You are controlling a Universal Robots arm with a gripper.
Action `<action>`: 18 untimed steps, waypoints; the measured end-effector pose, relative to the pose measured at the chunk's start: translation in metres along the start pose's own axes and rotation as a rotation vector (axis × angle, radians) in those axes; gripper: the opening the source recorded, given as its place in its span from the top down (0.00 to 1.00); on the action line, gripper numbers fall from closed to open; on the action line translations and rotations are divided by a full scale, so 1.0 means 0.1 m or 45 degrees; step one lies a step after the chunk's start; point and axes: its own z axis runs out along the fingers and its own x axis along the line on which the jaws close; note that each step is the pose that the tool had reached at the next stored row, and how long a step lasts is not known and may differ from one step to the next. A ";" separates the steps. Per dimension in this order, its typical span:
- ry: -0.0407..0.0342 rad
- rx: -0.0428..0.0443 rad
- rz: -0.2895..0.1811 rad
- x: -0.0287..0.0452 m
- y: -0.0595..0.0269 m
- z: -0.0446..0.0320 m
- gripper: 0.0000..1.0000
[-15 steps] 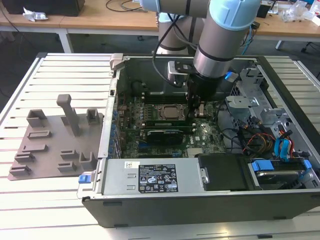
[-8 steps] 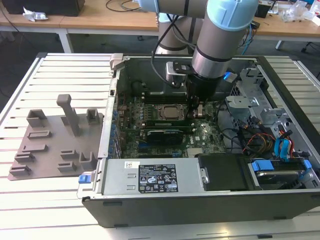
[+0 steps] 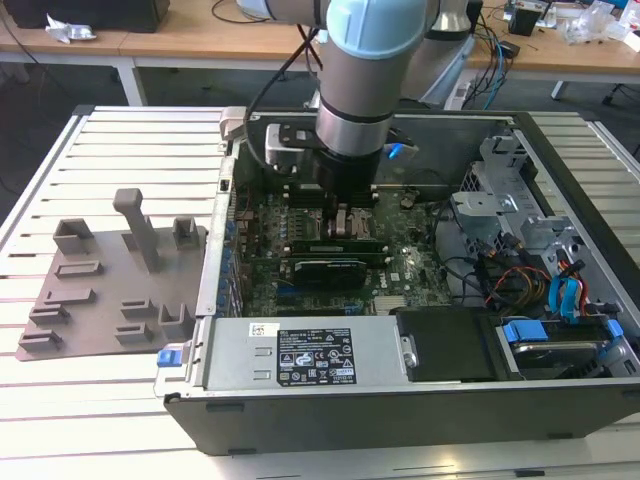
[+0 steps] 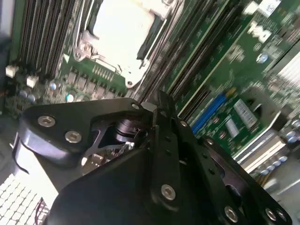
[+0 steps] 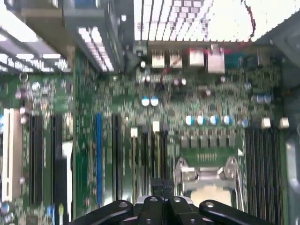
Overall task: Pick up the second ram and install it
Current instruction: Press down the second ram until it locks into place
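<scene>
The hand (image 4: 161, 124) is lowered over the motherboard (image 3: 400, 275) beside the CPU socket (image 5: 208, 176); it is shut, but whether it holds anything cannot be told.

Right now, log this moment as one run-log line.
arm: inside computer case | gripper: over motherboard beside processor socket | grip: closed, contents unclear | RAM stick: not confirmed

Even, bright room light fills the exterior view; the slatted table (image 3: 120, 140) reflects softly and the computer case (image 3: 400, 400) interior sits in shade under the arm. In the second wrist view the CPU socket (image 4: 123, 33) blows out to white glare and the motherboard (image 4: 225, 84) smears with motion blur. In the first wrist view the slats overexpose and board details look soft
</scene>
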 end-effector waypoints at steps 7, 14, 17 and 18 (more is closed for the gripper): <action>-0.0008 0.001 0.000 -0.001 0.033 -0.007 0.90; 0.0001 -0.025 0.001 -0.025 -0.279 -0.318 0.90; 0.0000 -0.025 0.001 -0.040 -0.264 -0.584 0.90; -0.0001 -0.025 0.001 -0.040 -0.264 -0.583 0.90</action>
